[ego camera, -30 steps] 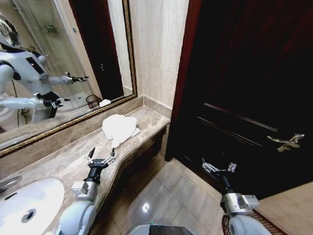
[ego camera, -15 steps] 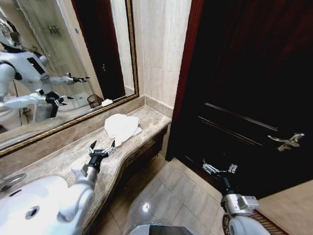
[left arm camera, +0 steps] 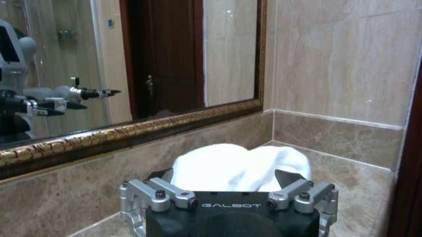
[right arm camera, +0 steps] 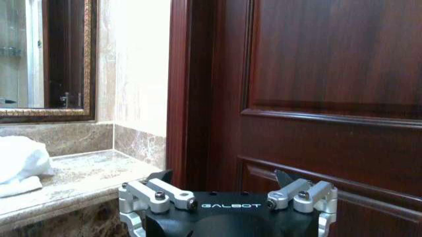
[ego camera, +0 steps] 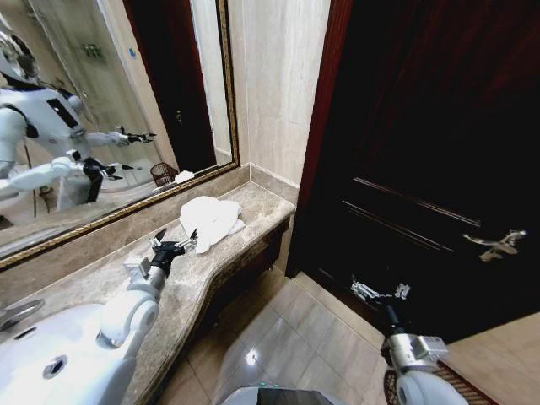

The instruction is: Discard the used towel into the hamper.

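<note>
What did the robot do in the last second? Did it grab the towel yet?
Not yet. The left gripper reached forward over the counter toward the white towel; its fingers are open, just short of it. The towel lies where it was. The right gripper stayed low by the dark door, open.

The one readable text is the brand word "GALBOT", in pale capitals on the black housing of the left gripper [left arm camera: 228,190], seen in the left wrist view. The same word stands on the black housing of the right gripper [right arm camera: 228,190], seen in the right wrist view.
</note>
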Tool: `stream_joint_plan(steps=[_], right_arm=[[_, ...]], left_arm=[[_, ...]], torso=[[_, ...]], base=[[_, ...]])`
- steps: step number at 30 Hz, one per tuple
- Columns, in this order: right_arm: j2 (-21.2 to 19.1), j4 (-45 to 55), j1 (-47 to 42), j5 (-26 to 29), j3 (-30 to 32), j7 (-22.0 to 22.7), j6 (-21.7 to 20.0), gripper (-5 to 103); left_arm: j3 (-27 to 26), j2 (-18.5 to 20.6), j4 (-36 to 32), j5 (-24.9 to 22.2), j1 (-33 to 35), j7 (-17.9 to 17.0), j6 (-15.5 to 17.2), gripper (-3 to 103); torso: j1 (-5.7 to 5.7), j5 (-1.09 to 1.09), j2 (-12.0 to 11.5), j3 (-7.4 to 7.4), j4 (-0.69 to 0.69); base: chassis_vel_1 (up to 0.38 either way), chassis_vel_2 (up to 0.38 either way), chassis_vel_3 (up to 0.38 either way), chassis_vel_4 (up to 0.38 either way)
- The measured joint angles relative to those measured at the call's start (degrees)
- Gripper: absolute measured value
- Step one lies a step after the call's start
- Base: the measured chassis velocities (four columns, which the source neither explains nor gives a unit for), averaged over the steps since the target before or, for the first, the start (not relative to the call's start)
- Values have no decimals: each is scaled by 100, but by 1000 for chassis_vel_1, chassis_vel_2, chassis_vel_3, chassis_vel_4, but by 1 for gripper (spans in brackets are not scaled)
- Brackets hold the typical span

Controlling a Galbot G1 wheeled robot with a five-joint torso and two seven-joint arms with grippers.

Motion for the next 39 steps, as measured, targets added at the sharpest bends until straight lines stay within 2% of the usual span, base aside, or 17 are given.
stream_joint_plan(steps=[5,7,15,18,25,32,39], right_arm=[[49,137,-20,32,-66,-3,-95,100],[109,212,-2,31,-87,-3,-163,100],[179,407,6,-16,-86,-6,-256,100],[213,464,39,-82,-84,0,-267,100],[306,479,54,-207,-68,8,-199,100],[309,427,5,-269,-11,31,-54,100],[316,432,31,-231,49,130,-55,100]], left_arm=[[46,317,345,-243,-246,48,-46,100],[84,475,596,-320,-378,169,-125,100],[272,660,1008,-545,-837,347,-117,100],[669,667,1241,-746,-1453,365,192,100],[1248,710,1667,-874,-2213,347,464,100],[1918,774,2503,-1187,-3168,15,840,100],[2525,683,3187,-1391,-3970,-135,1081,100]], torso=[[0,-1,0,0,0],[0,0,0,0,0],[0,-1,0,0,1],[0,0,0,0,0],[0,1,0,0,-1],[-1,1,0,0,0],[0,1,0,0,0]], base=[[0,0,0,0],[0,0,0,0],[0,0,0,0],[0,0,0,0],[0,0,0,0],[0,0,0,0],[0,0,0,0]])
